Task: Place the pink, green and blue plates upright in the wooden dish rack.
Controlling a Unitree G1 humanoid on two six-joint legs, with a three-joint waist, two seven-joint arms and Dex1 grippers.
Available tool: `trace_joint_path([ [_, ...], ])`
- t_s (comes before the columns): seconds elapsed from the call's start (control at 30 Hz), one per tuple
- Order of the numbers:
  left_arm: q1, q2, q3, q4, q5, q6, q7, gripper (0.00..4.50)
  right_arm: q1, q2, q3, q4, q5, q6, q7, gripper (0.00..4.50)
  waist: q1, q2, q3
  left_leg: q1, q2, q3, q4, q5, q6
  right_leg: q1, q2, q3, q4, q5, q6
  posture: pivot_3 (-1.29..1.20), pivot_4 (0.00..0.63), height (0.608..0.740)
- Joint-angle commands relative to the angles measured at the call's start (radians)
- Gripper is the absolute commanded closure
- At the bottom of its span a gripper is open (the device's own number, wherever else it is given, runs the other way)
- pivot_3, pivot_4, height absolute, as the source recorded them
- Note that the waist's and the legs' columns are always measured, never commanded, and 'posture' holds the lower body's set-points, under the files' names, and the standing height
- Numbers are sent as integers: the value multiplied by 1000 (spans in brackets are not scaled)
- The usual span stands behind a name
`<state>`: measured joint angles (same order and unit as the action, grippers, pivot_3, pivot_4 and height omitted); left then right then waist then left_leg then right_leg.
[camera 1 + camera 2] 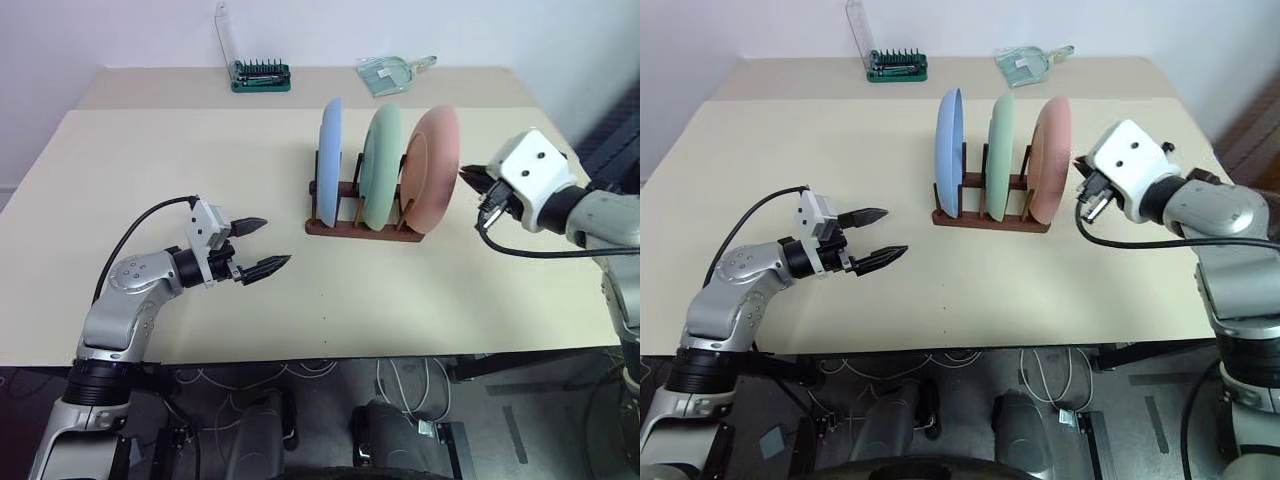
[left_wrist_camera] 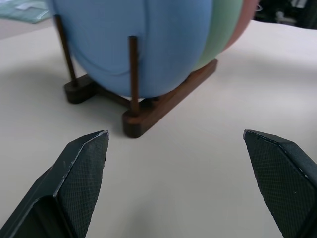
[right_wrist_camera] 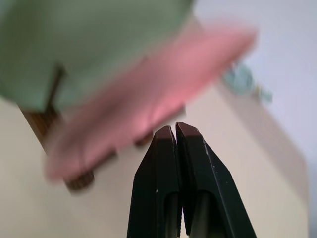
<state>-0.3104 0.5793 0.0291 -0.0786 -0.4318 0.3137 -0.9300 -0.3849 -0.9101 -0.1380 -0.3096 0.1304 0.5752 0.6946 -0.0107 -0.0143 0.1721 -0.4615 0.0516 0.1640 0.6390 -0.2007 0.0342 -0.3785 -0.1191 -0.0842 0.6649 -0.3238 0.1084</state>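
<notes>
Evidently all three plates stand upright in the wooden dish rack (image 1: 362,226), pegs bracing them; right end effector (image 1: 467,177), closed and empty, beside the pink plate (image 1: 433,166); left end effector (image 1: 262,246) wide, well apart.

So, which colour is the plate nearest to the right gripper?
Salmon pink: the pink plate beside the right gripper, seen best in the left eye view.

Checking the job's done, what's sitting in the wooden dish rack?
In the wooden dish rack, three plates stand upright: blue plate, green plate, pink plate. They hide most of the pegs.
</notes>
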Motion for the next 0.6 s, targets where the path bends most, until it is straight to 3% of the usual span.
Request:
trace_joint_path([
  [0.03,-4,5,44,14,4,-26,19,0,33,-18,-91,32,-3,-50,-10,4424,-2,0,0,0,0,0,0,0,0,0,0,0,0,0,0,0,150,732],
  [0.17,11,63,106,126,35,-89,15,0,206,38,-237,165,45,-151,-4,4424,-2,0,0,1,1,-1,1,0,0,2,1,-1,0,0,0,0,150,732],
  [0.6,59,126,172,197,32,-119,-4,0,313,138,-299,219,250,-205,118,4424,-7,2,0,1,1,-2,4,-1,1,4,1,-2,1,0,0,0,150,732],
])
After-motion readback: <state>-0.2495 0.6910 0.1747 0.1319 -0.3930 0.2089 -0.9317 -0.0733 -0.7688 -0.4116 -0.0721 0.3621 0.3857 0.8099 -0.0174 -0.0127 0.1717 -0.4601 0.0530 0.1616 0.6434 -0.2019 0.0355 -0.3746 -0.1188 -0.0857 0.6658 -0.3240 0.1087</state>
